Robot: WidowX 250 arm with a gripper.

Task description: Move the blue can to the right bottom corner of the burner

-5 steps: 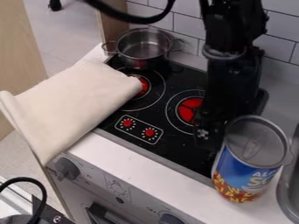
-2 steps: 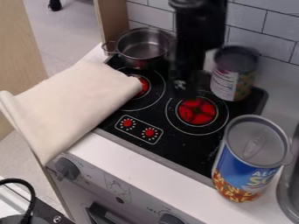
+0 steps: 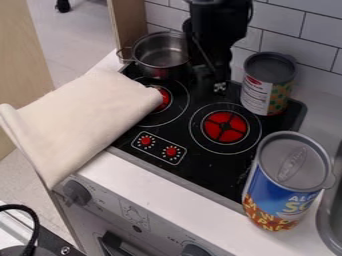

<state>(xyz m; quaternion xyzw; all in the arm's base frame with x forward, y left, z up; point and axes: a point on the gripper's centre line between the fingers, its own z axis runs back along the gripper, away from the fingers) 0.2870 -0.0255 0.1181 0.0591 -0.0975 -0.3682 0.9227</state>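
Between the metal pot and the rear can, over the back of the stove, hangs my gripper [image 3: 217, 82]; whether its fingers are apart cannot be made out. The blue can [image 3: 282, 192] stands upright on the white counter edge, at the front right corner of the black burner top [image 3: 207, 172]. My gripper is well behind and to the left of this can, not touching it.
A second can [image 3: 267, 90] stands at the stove's back right, just right of my gripper. The metal pot [image 3: 160, 57] sits at the back left. A cream cloth [image 3: 87, 115] covers the left side. A sink edge [image 3: 328, 220] lies far right.
My gripper has moved from beside the blue can back and to the left, uncovering the right burner ring and the rear can. The blue can has stayed in place.
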